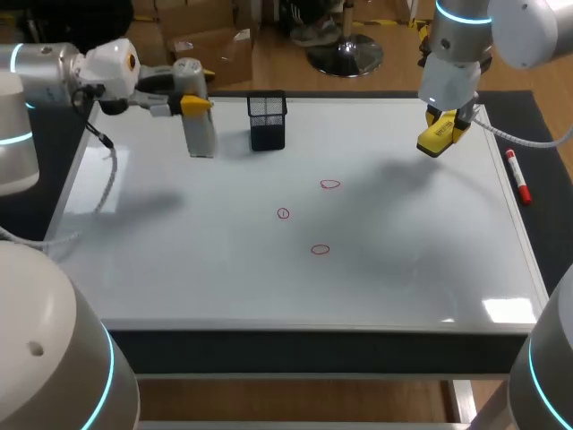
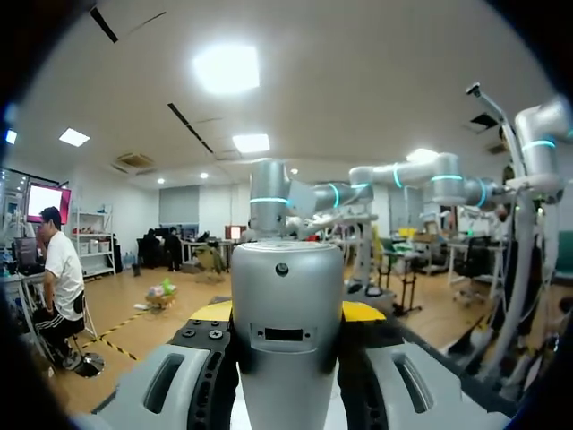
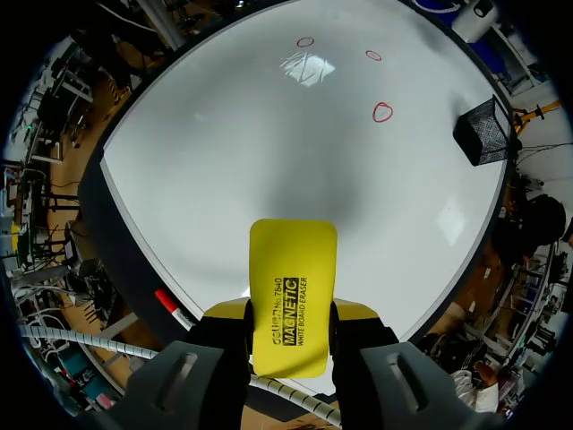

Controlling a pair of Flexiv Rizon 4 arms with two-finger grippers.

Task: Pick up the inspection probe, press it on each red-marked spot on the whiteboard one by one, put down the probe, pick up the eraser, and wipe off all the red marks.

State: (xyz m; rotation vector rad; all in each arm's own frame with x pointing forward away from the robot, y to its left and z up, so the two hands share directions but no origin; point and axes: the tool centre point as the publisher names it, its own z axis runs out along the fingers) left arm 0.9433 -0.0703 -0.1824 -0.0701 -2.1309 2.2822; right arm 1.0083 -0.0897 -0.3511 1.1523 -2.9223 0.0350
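**Desk:** Inspection probe (image 1: 199, 125), where is it?

**Me:** It's the grey, blocky metal inspection probe (image 2: 286, 313), upright at about ten o'clock high over the glossy whiteboard (image 1: 224, 269). My left gripper (image 1: 195, 104) comes in level from nine o'clock, jaws clamped on the probe's upper part. In the left wrist view a yellow tip sits on each side of it (image 2: 286, 311). Its foot does not touch the board.

**Desk:** And the eraser?

**Me:** The flat yellow rectangular eraser (image 1: 437, 136) is pinched between the jaws of my right gripper (image 1: 440, 134), over the board at two o'clock. In the right wrist view its long face sticks out past the fingers (image 3: 293, 278).

**Desk:** The marks?

**Me:** There are three small red marks near the board's middle: one (image 1: 330, 184), one at seven o'clock of it (image 1: 283, 213), and one nearest me (image 1: 320, 249).

**Desk:** Anything else?

**Me:** A black mesh pen holder (image 1: 268, 121) stands just beside the probe at its three o'clock. A red-capped marker (image 1: 517, 176) lies off the board's three o'clock edge.
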